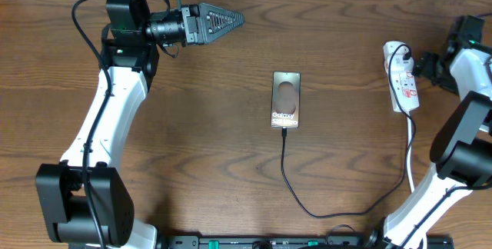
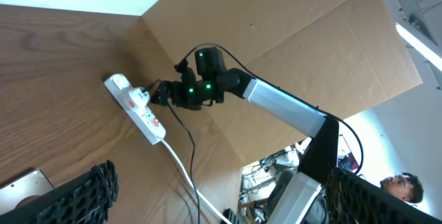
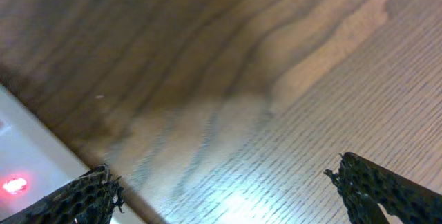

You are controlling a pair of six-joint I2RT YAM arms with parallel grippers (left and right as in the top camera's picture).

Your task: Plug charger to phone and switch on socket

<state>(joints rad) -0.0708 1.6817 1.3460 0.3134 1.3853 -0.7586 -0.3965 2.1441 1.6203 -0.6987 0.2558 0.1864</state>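
The phone (image 1: 285, 99) lies flat at the table's middle, screen up. The charger, a thin black cable (image 1: 307, 207), runs from the phone's near edge, where its tip meets the phone, round to the right and up to the socket (image 1: 402, 87), a white power strip at the far right. My right gripper (image 1: 425, 66) is open, right beside the strip's far end. In the right wrist view (image 3: 221, 175) a red light (image 3: 12, 184) glows on the strip's white edge. My left gripper (image 1: 231, 20) is open and empty at the back left, well above the table. The left wrist view (image 2: 221, 182) looks toward the strip (image 2: 138, 110).
The strip's white cord (image 1: 410, 164) runs down the right side beside the black cable. The right arm's base (image 1: 461, 157) stands at the near edge, right of the middle. A cardboard wall (image 2: 311, 44) rises behind the table in the left wrist view.
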